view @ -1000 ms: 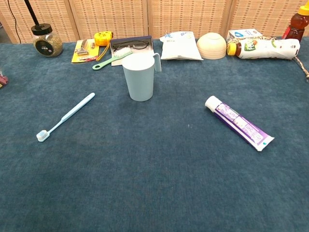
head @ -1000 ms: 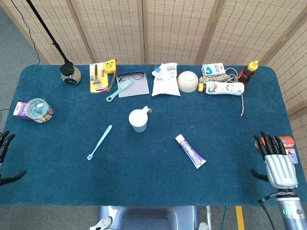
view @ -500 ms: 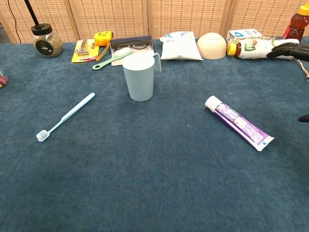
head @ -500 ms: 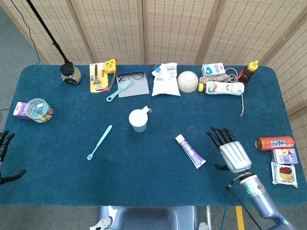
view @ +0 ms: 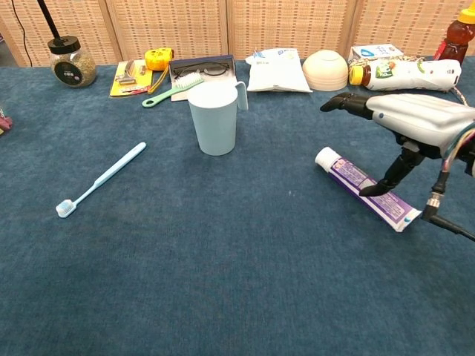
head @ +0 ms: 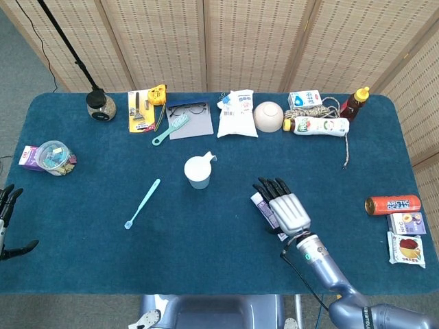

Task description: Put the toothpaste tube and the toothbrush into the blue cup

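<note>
Right hand: my right hand has swept in from the table's right edge within 1 second and now hovers over the toothpaste tube, fingers spread and extended, holding nothing; in the chest view the thumb points down to the tube's side, though I cannot tell whether it touches.
Left hand: my left hand stays at the table's left edge, fingers apart, holding nothing, well apart from the toothbrush.
Toothpaste tube: flat on the blue cloth, cap end angled toward the blue cup, right of it and nearer me; unmoved over the last second.
Toothbrush: flat on the cloth left of the cup, bristle end nearest me, untouched.
Blue cup: upright and empty at centre, handle turned to the right.
Meaning: as I judge it, the reach is done and the grasp on the tube comes first; neither of the 2 items is in the cup yet.
Room: open cloth lies between tube and cup, so the carry looks unobstructed.
Edges: the back row, bowl, white pouch and green brush, sits well behind the cup; the orange can lies far right, clear of my arm.
</note>
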